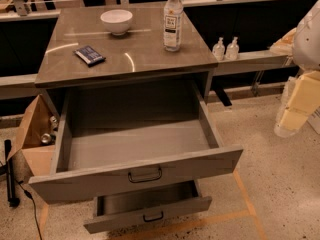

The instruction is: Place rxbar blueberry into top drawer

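The rxbar blueberry (90, 55), a flat dark navy bar, lies on the left part of the grey cabinet top (140, 59). The top drawer (135, 144) is pulled wide out below the cabinet top, and its inside looks bare; its dark handle (145, 175) is centred on the front panel. My gripper (296, 108) hangs at the far right edge of the view, beside the drawer's right side and above the floor, well away from the bar and holding nothing that shows.
A white bowl (116, 21) and a clear water bottle (173, 20) stand at the back of the cabinet top. A smaller lower drawer (150, 211) is also pulled out. A cardboard box (35, 134) with cans sits left of the cabinet. Two small bottles (226, 49) stand on a ledge at right.
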Controlling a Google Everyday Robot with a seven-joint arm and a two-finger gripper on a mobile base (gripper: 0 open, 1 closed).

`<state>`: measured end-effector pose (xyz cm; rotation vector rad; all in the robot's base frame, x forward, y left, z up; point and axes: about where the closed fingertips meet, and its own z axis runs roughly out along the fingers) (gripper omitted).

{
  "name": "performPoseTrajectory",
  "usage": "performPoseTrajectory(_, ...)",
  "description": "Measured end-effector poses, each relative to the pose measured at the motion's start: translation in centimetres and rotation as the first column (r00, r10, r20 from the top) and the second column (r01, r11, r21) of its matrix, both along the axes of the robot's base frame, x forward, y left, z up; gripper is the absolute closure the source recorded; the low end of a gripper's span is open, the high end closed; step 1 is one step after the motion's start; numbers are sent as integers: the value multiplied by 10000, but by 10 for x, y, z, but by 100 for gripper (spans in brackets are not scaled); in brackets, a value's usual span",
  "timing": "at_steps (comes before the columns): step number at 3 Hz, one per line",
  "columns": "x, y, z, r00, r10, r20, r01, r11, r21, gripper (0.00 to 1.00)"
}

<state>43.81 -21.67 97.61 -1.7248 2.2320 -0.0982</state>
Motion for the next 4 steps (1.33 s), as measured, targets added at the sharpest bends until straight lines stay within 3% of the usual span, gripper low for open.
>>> performPoseTrajectory(1, 1, 1, 1, 10000, 5, 60, -5, 10000, 48, 0)
performPoseTrajectory(2, 12, 23, -2, 9987, -29, 518, -12, 9969, 792, 0)
performPoseTrajectory(3, 36, 65, -21, 9945, -304, 1006, 103, 9809, 1944, 0)
performPoseTrajectory(4, 69, 114, -38, 9884, -819, 1282, 413, 9555, 2921, 0)
